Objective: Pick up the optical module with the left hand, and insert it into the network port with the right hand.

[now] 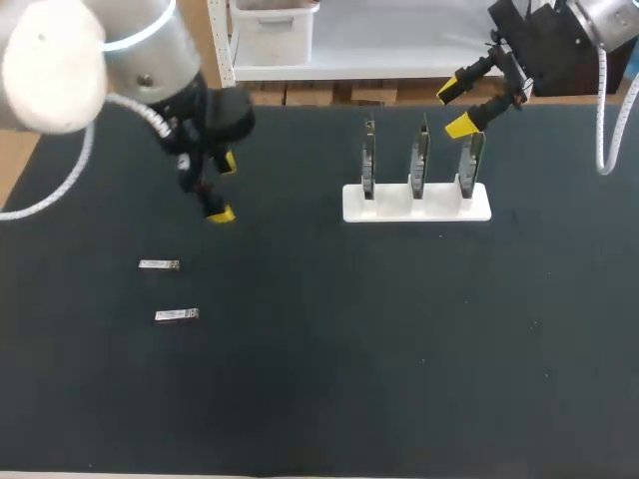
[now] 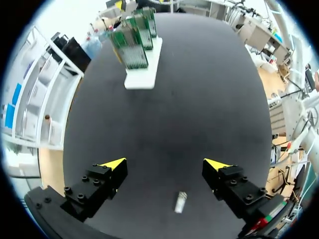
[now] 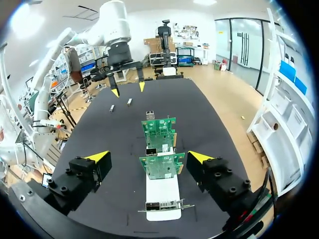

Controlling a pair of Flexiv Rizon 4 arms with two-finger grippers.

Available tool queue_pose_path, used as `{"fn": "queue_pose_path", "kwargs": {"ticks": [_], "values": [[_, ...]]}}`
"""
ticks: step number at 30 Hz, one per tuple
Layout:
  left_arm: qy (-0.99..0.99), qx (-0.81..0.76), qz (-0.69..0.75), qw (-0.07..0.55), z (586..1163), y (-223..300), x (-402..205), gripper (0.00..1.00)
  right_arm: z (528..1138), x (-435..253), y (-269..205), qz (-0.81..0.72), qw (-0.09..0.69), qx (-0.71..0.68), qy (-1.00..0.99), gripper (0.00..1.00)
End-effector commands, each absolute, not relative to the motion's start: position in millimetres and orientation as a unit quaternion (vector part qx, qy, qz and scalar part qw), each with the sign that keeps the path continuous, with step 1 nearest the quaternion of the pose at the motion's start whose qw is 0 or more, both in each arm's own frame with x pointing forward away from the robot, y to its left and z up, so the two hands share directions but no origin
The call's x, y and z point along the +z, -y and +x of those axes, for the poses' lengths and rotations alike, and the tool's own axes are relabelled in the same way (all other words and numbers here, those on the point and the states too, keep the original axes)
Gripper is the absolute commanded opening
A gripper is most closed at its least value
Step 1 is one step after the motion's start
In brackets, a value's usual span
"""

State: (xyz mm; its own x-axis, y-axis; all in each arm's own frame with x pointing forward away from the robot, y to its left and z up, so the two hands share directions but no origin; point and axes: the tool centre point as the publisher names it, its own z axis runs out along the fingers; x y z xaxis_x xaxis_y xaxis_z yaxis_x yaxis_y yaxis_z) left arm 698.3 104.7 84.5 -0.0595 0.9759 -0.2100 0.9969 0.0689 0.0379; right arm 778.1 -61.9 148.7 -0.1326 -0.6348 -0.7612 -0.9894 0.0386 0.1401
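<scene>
Two small silver optical modules lie on the black mat at the left, one [image 1: 160, 264] behind the other [image 1: 177, 315]. My left gripper [image 1: 222, 190] hangs open above the mat, to the right of and behind them. In the left wrist view one module [image 2: 180, 201] lies on the mat below the open left gripper [image 2: 164, 167], apart from both fingers. My right gripper [image 1: 456, 108] is open above the right-hand board of the white stand [image 1: 416, 203]. In the right wrist view the green port boards [image 3: 162, 167] stand between and below its open fingers [image 3: 98, 157], with both modules [image 3: 129, 101] far ahead.
The white stand [image 2: 142, 74] holds three upright green circuit boards [image 1: 419, 158] in a row at the back middle of the mat. My left arm's gripper [image 3: 128, 87] shows at the far end in the right wrist view.
</scene>
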Motion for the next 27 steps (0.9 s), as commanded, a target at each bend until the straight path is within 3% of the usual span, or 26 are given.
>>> {"fn": "queue_pose_path", "kwargs": {"ticks": [1,27], "values": [[-0.731,-0.008,0.674,0.110,658.1,-125.9,83.9,1.00,777.4,148.5,61.6,-0.604,0.262,0.338,-0.672,1.00],[-0.736,0.035,0.676,0.017,639.7,-212.6,25.1,1.00,777.4,148.5,61.6,-0.604,0.262,0.338,-0.672,1.00]]}}
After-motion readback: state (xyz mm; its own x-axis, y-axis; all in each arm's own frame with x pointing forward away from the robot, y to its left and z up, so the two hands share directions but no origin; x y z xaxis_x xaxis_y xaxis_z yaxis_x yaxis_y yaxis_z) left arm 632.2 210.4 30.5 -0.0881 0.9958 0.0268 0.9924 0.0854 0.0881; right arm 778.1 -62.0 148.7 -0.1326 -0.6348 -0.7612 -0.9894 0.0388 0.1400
